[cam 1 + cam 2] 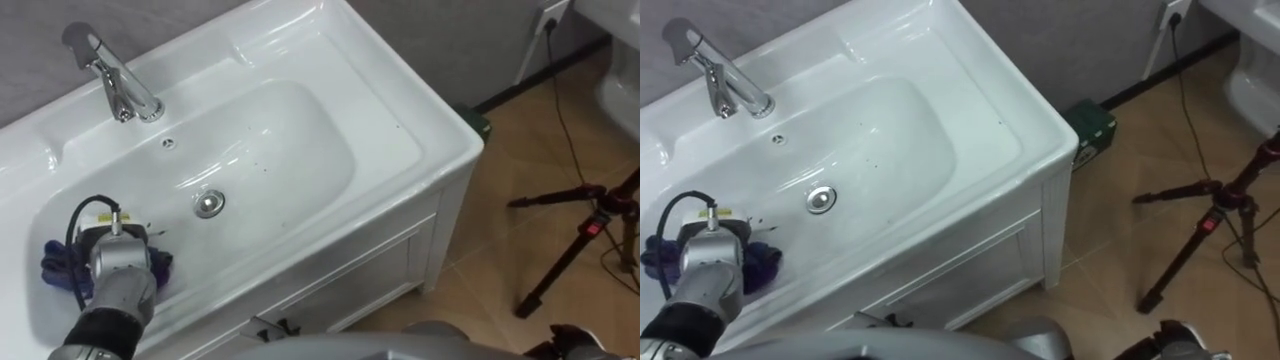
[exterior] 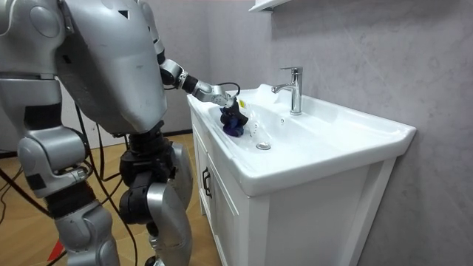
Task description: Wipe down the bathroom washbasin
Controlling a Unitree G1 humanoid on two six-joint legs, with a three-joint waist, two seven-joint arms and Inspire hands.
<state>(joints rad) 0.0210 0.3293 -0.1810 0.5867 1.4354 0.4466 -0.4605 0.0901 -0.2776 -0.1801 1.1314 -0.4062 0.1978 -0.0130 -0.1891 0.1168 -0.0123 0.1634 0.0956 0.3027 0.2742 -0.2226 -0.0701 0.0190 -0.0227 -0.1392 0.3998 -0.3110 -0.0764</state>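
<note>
We see the left hand [image 1: 112, 245] reaching down into the left end of the basin [image 1: 300, 130]. It sits on top of a purple cloth [image 1: 58, 262] that bulges out on both sides of the wrist. The cloth lies on the basin floor, left of the drain [image 1: 208, 203] and apart from it. The fingers are buried in the cloth, so we cannot tell whether they clamp it or merely press it flat. We judge the arm comes in from above so the palm can bear down while dragging. The dark specks [image 1: 265, 167] beyond the drain look unwiped.
</note>
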